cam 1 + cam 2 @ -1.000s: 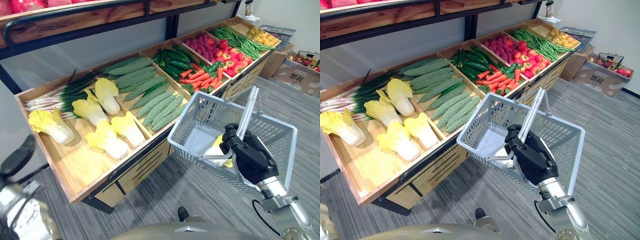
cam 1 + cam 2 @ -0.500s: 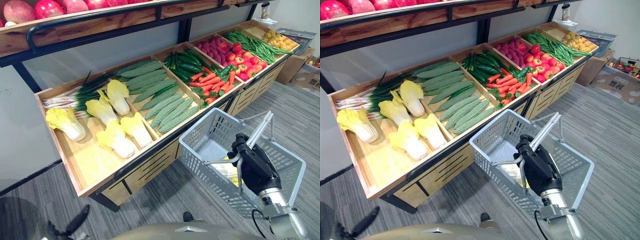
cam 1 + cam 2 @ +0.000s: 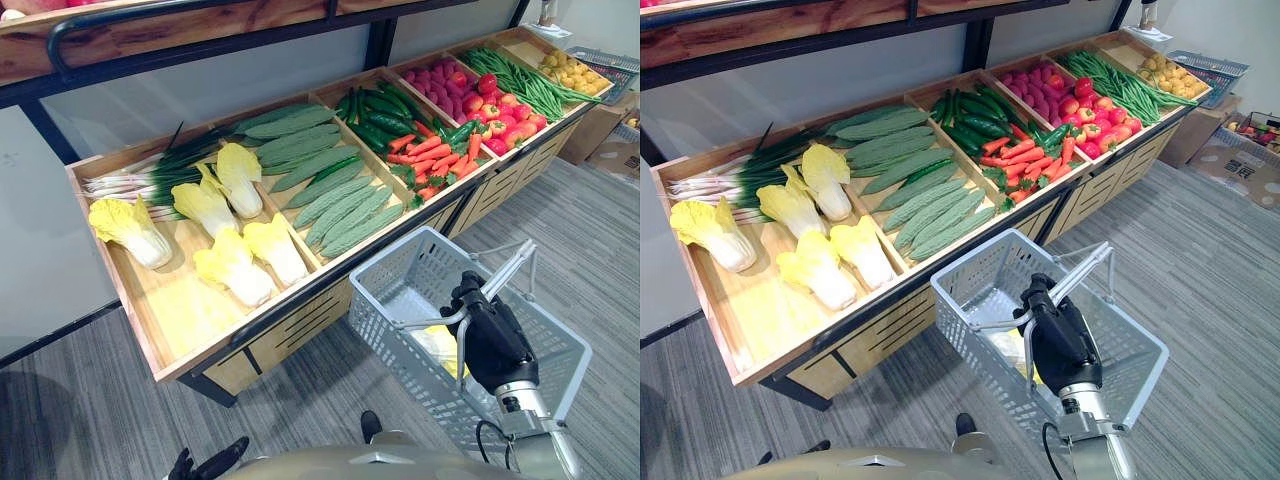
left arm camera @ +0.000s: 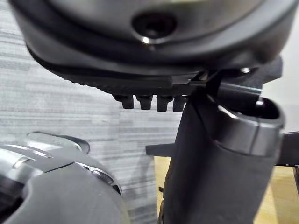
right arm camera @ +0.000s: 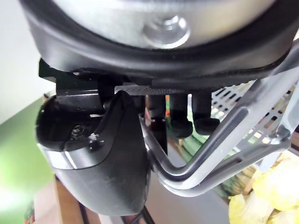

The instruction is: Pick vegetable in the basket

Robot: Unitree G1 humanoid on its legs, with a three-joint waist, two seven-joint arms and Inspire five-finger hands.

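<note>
A grey plastic basket (image 3: 392,340) hangs in front of the wooden vegetable shelf (image 3: 200,335), with a pale yellow napa cabbage (image 3: 437,345) lying inside it. My right hand (image 3: 492,340) is shut on the basket's two handles (image 3: 507,273). In the right wrist view the fingers (image 5: 181,116) curl over the handles, and cabbages on the shelf show at the lower right. My left hand (image 3: 205,466) hangs low with relaxed fingers and holds nothing; its thumb (image 4: 210,158) stands out in the left wrist view.
The shelf holds several napa cabbages (image 3: 235,265), green onions (image 3: 140,178), bitter gourds (image 3: 340,205), cucumbers (image 3: 375,110), carrots and peppers (image 3: 430,160), tomatoes (image 3: 505,105) and green beans (image 3: 520,80). Cardboard boxes (image 3: 612,150) stand on the grey floor at the right.
The whole view has shifted. My left hand has dropped from the lower left to the bottom edge. The right hand keeps its hold and the basket hangs lower, further from the shelf.
</note>
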